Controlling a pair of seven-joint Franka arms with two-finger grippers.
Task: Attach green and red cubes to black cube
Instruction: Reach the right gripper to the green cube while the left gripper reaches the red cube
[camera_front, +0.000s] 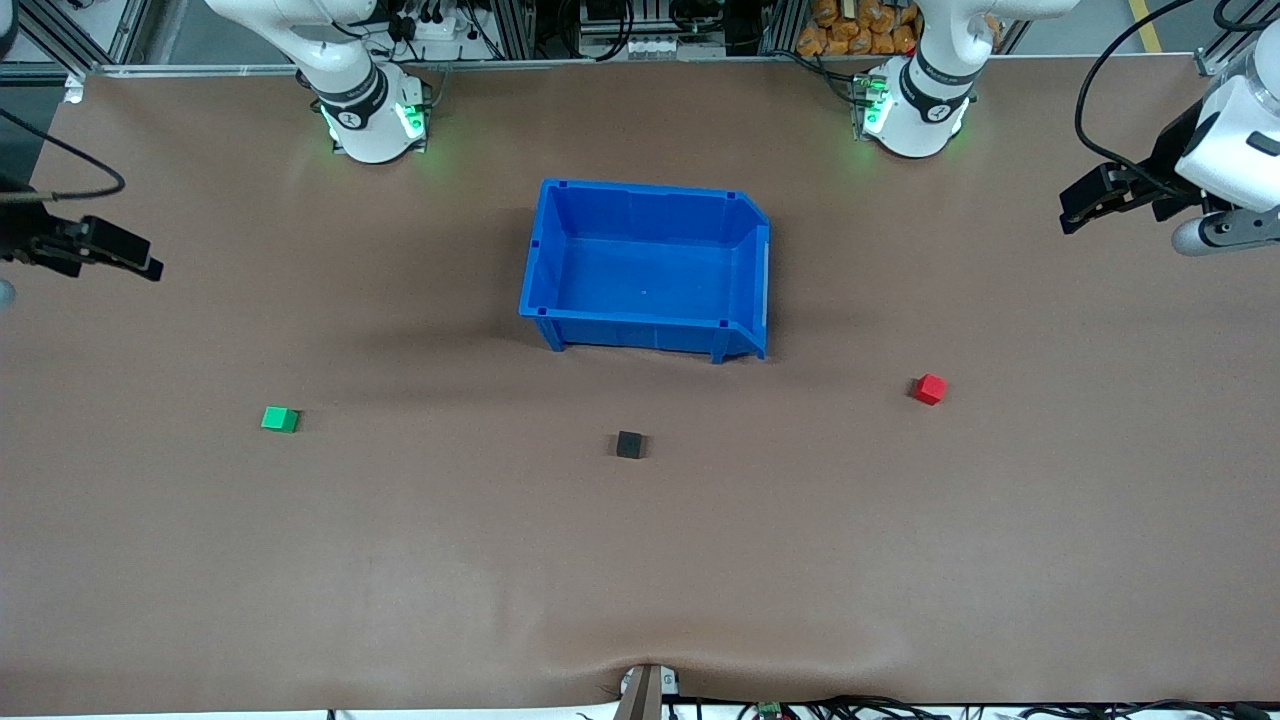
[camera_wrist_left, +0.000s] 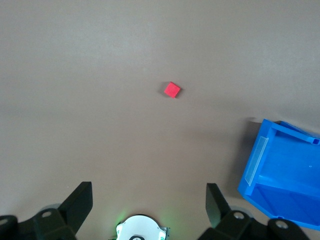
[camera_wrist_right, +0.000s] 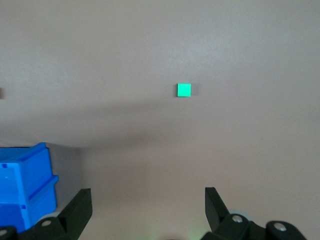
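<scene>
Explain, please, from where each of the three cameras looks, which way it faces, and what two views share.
Front view: high across the table, facing both robot bases; shows the blue plastic bin, small black cube, and left gripper and right gripper at the table's ends.
Left wrist view: on the left arm, looking down past its open black fingers at the small red cube and the bin's corner.
Right wrist view: on the right arm, looking down past its open fingers at the small green cube.
Shared: the bin appears in every view.

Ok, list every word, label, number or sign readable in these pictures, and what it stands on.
None readable.
Bright green cube, bright red cube, matte black cube: plain faces.
Blue plastic bin: no legible marking.
Small marks on the white arm bases: too small to read.
</scene>
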